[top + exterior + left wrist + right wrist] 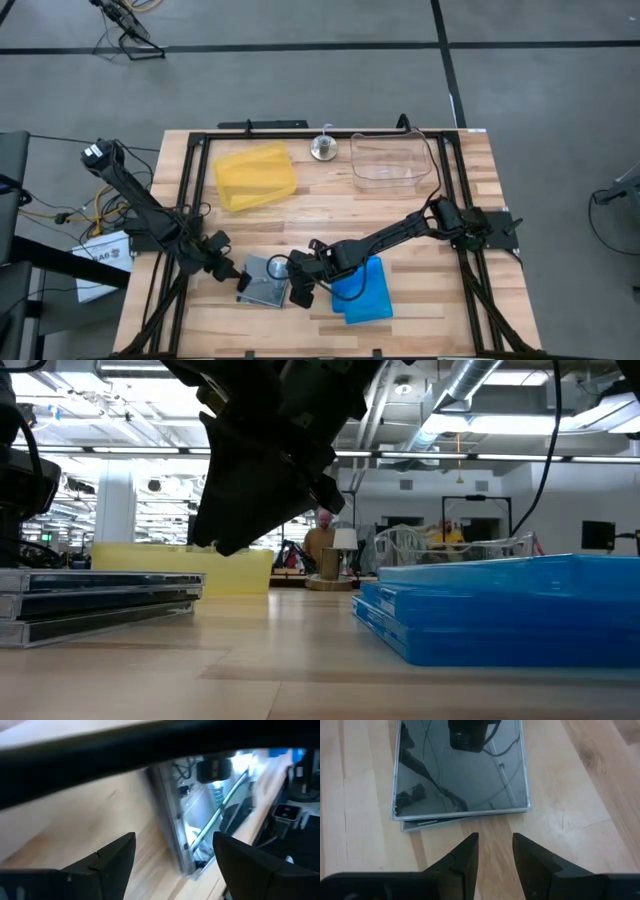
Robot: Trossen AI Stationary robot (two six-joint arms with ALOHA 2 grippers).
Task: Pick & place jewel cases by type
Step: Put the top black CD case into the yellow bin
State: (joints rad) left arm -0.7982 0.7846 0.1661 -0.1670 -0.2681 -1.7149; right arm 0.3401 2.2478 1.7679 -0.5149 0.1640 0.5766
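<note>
Clear-grey jewel cases (265, 281) stacked at worktop (330, 200) front, blue jewel cases (365, 292) stacked just right. Left tool (237, 283) spread wide at grey stack's edge. Right tool (495, 851) empty, fingers narrowly apart, beside grey stack.

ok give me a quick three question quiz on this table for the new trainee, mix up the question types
1. True or false: the flat translucent blue plastic jewel cases are stacked inside the yellow plastic tray.
2. Which fingers stand wider apart: those of the left gripper or the right gripper?
3. Multiple choice: the clear-grey jewel cases with silvery dark inserts lie
A. in the clear plastic tub
B. on the wooden table, between the two grippers
C. on top of the blue cases

Key
1. False: they lie on the table, by the right arm.
2. The left gripper's.
3. B
</note>
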